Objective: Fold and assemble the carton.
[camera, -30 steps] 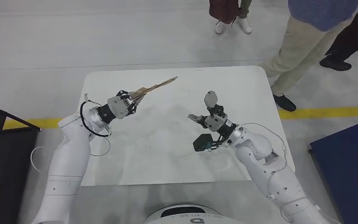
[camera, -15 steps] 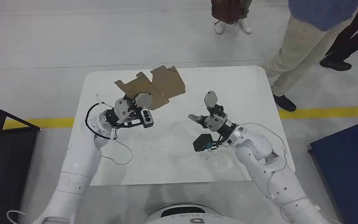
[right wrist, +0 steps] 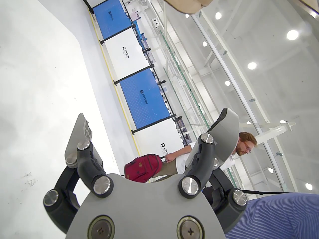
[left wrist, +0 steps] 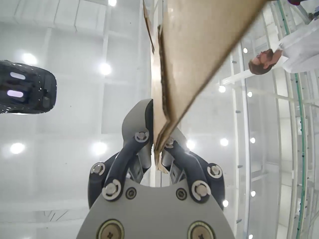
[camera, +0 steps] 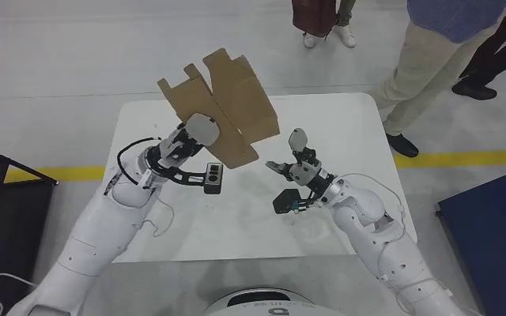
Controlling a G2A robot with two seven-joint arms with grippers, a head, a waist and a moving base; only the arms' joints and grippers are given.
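Brown corrugated carton [camera: 225, 107], flattened, flaps showing at upper edge, was held aloft over far left part of white bench [camera: 237, 229], tilted and clear of bench surface. Left jaws were clamped on carton's lower edge, with doubled cardboard edge pinched between fingers [left wrist: 135, 125]. Right jaws stood apart, empty, above bench right of centre, near carton's lower corner, not touching it.

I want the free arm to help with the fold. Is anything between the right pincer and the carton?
Nothing visible. The carton is up in the air, clamped in the left pincer. The right pincer stands open beside it over the table, with only open air between them.
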